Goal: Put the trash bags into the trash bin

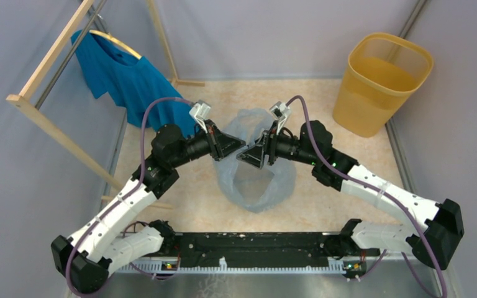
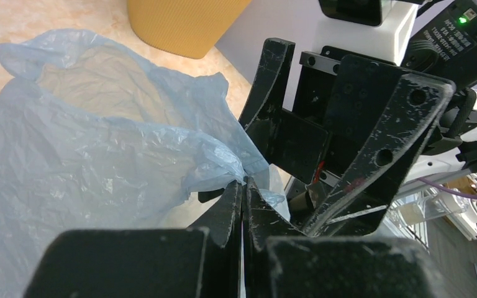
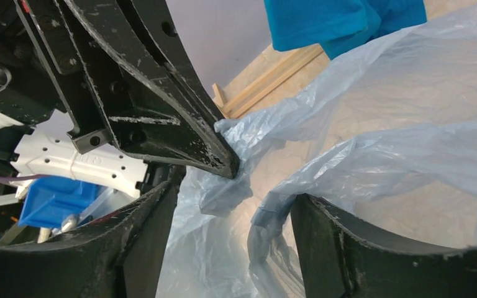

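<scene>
Over the beige speckled table [image 1: 180,205] hangs the thin, translucent pale blue plastic bag [image 1: 258,183], spread at its middle and well apart from the yellow-orange mesh plastic bin [image 1: 382,87]. At the bag's edge the left gripper [image 1: 241,147] is closed, pinching the film, while the right gripper [image 1: 248,158] stands with jaws apart. Carrying remains, I judge.

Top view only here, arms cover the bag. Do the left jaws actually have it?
Observer: Yes. In the left wrist view the left gripper has its jaws shut on an edge of the bag.
Operator: Right side gripping too?
Observer: No. The right gripper has its jaws apart; a fold of the bag hangs in the gap, unclamped.
Operator: How close are the two tips?
Observer: Very close. In the right wrist view the left tip sits just above the right jaws' gap, on the same bunched edge.
</scene>
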You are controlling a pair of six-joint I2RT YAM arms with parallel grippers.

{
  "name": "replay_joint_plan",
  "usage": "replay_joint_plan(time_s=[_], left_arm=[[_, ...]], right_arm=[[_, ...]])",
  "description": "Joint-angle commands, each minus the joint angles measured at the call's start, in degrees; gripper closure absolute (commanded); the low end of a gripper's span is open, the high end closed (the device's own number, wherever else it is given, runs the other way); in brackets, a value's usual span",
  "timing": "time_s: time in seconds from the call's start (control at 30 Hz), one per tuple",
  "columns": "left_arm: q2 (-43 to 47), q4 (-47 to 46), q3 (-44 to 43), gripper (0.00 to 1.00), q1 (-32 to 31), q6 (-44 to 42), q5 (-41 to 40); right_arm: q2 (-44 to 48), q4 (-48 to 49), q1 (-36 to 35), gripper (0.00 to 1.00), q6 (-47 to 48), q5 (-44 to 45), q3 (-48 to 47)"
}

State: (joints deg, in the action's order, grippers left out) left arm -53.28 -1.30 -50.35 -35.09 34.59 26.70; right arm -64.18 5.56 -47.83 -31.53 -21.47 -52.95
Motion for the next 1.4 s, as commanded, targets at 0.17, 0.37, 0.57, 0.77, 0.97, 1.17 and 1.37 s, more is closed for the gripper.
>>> replay_joint_plan(time_s=[0.17,0.37,0.57,0.77,0.97,1.17,1.37], left_arm=[[-2.55,-0.53,-3.73,1.00,-0.29,-1.06,2.24],[-2.31,4.62,-6.30,0.86,-0.32,-3.65,0.86],[1.31,10.16,-7.31,0.33,-0.32,-8.95,-3.88],[-1.28,19.58,-10.54,0.01,-0.29,-14.17,-5.77],[-5.02,16.48,-8.99,0.01,-0.32,-8.22,1.37],[-8.57,15.30,-8.51,0.02,-0.29,-1.26,-0.31],[-9.71,11.23,-6.03,0.22,-0.36,1.38,2.55]], right_arm=[[-0.30,6.04,-0.24,0.32,-0.67,0.25,-0.60],[-1.37,9.46,-0.22,0.74,-2.72,0.22,1.05],[-1.05,5.70,-0.23,1.00,2.40,-0.93,0.63],[-0.55,4.64,-0.24,1.00,9.89,-11.65,1.89],[-0.50,5.06,-0.24,1.00,12.18,-15.27,2.88],[-0.97,7.51,-0.22,1.00,11.51,-16.35,4.68],[-0.72,7.80,-0.23,1.00,11.17,-15.84,4.95]])
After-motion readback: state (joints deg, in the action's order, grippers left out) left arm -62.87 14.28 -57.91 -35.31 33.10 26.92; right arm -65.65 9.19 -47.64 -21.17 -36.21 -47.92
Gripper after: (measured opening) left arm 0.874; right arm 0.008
